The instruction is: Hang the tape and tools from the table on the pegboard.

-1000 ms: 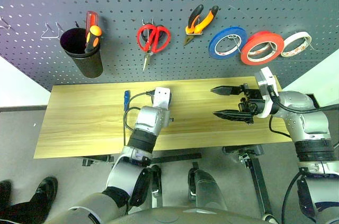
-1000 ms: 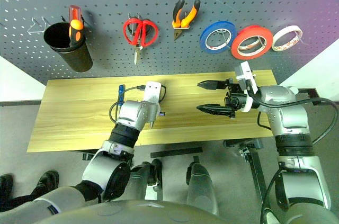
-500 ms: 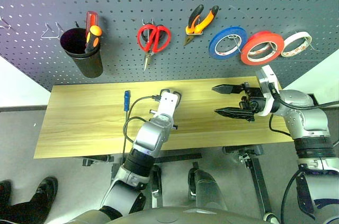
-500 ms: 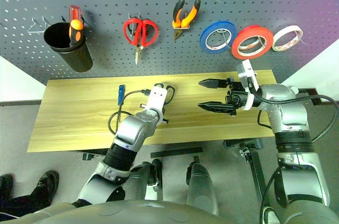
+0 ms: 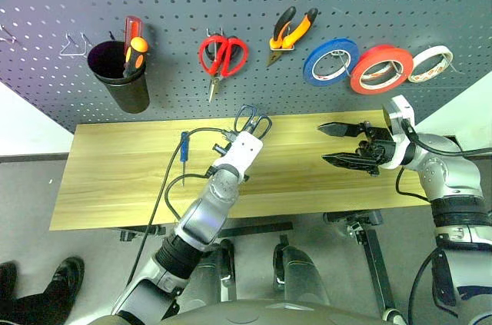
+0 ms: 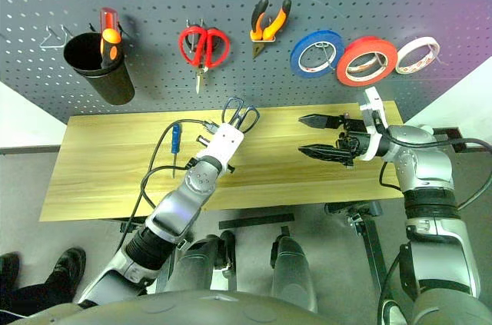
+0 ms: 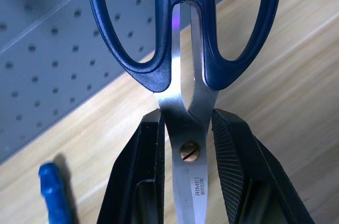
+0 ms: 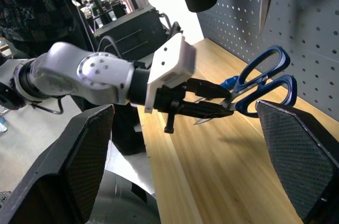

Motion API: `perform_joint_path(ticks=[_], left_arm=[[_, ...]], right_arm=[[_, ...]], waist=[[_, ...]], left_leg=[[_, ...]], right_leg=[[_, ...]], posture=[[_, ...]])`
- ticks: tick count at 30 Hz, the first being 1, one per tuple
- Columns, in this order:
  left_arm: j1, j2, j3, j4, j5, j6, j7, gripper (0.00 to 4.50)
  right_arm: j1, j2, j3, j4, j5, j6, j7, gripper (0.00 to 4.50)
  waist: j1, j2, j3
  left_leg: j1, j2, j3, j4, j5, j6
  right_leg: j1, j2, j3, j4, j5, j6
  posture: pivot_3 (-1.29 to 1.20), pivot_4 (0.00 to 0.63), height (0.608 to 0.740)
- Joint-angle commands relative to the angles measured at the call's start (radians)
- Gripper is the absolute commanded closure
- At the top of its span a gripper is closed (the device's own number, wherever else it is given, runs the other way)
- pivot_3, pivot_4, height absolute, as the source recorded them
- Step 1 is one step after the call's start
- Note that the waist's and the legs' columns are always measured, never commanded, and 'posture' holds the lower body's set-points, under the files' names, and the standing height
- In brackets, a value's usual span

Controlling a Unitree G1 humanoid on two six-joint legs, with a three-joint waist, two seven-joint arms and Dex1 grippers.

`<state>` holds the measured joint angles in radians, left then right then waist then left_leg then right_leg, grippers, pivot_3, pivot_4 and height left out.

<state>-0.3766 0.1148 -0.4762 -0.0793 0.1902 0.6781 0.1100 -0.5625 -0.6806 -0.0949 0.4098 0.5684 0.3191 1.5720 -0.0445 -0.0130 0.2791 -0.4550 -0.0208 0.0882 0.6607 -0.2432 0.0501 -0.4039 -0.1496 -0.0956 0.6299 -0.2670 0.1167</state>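
Since a second ago the blue-handled scissors (image 5: 252, 120) are being lifted off the table (image 5: 115, 179) toward the pegboard (image 5: 231, 2). They are being pinched at the pivot by the nearly shut left gripper (image 7: 188, 144), blades running back between its fingers, handle loops projecting ahead of the tips. Being rigid steel with smooth flat blades, they are judged light but apt to swivel, so a hold at the pivot is favoured. The blue-handled screwdriver (image 5: 184, 144) is lying beside that gripper. The right gripper (image 5: 344, 144) is being held wide open and empty, well apart.
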Motion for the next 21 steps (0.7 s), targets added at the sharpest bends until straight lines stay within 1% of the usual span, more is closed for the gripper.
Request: perform_joint_path(ticks=[1,5,7,10,15,19,21], left_arm=[[0.037,0.032,-0.003,-0.031,0.058,-0.187,0.0,3.53],[0.085,0.057,0.013,-0.05,0.075,-0.272,-0.02,3.53],[0.098,0.057,0.031,-0.05,0.08,-0.289,-0.026,3.53],[0.109,0.076,0.045,-0.05,0.103,-0.365,-0.032,3.53],[0.14,0.078,0.043,-0.086,0.131,-0.488,-0.04,3.53],[0.151,0.079,0.077,-0.102,0.154,-0.535,-0.037,3.53],[0.156,0.086,0.087,-0.114,0.155,-0.598,-0.04,3.53]], right_arm=[[-0.012,-0.021,-0.037,0.015,0.008,-0.021,0.026,0.0],[-0.017,-0.017,-0.046,0.044,0.004,-0.034,0.024,0.0],[-0.02,-0.016,-0.045,0.058,-0.006,-0.052,0.024,0.0],[-0.023,-0.019,-0.044,0.08,-0.019,-0.072,0.024,0.0],[-0.041,-0.017,-0.044,0.111,-0.026,-0.081,0.028,0.0],[-0.057,-0.017,-0.045,0.139,-0.035,-0.096,0.033,0.0],[-0.065,-0.013,-0.045,0.149,-0.035,-0.099,0.036,0.0]], waist=[[0.0,0.0,0.0],[0.001,0.0,0.0],[0.0,0.0,0.0],[0.0,0.001,0.0],[-0.001,0.001,0.0],[0.0,0.001,-0.001],[0.0,0.002,-0.001]], left_leg=[[0.0,0.0,0.0,0.0,0.0,0.0],[0.0,0.0,0.0,0.0,0.0,0.0],[0.0,0.0,0.0,0.001,-0.001,0.001],[0.0,0.0,0.0,0.002,-0.001,0.002],[0.0,0.0,0.001,0.002,-0.001,0.002],[0.0,0.0,0.001,0.002,-0.001,0.003],[0.0,0.0,0.0,0.003,0.0,0.003]], right_leg=[[0.0,0.0,0.0,0.0,0.0,0.0],[0.0,-0.001,-0.002,0.0,0.0,0.0],[0.001,-0.002,-0.002,0.0,0.0,0.0],[0.001,-0.002,-0.003,0.0,0.0,0.0],[0.001,-0.002,-0.004,0.0,0.0,0.0],[0.002,-0.003,-0.007,0.0,0.0,0.0],[0.002,-0.004,-0.009,0.0,0.0,0.0]], posture=[[-0.21,0.257,0.74],[-0.21,0.252,0.74],[-0.21,0.25,0.74],[-0.21,0.25,0.74],[-0.21,0.247,0.74],[-0.21,0.24,0.74],[-0.2,0.236,0.74]])
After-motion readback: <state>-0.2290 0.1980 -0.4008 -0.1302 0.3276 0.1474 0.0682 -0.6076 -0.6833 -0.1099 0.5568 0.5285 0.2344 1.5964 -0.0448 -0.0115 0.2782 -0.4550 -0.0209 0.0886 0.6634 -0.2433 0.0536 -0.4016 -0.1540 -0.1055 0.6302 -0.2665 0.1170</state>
